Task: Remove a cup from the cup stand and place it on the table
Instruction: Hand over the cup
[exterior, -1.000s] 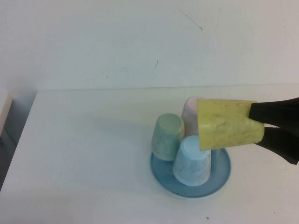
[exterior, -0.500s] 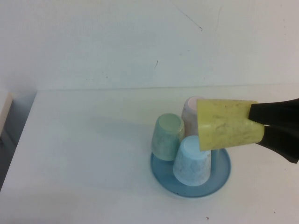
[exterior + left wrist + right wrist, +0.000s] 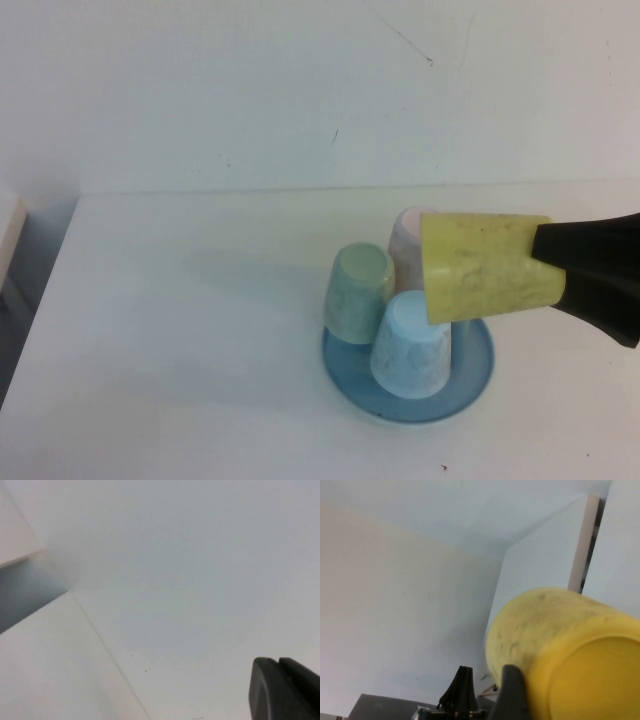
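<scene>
The tapered, speckled yellow plastic cup [image 3: 488,265] lies sideways in the air, clamped at its narrow end by the right claw [image 3: 560,268], above the round blue cup stand [image 3: 470,375] near the counter's [image 3: 180,350] right edge. The stand holds upturned mint, light blue and pink cups. The left claw [image 3: 285,690] shows only as a dark tip, and I cannot tell its state.

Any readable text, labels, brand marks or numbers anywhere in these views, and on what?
None readable: the yellow speckled plastic cup clamped in the right gripper, the round blue cup stand, its pale cups and the white table show no lettering. Left gripper, away from the stand: unmarked.
</scene>
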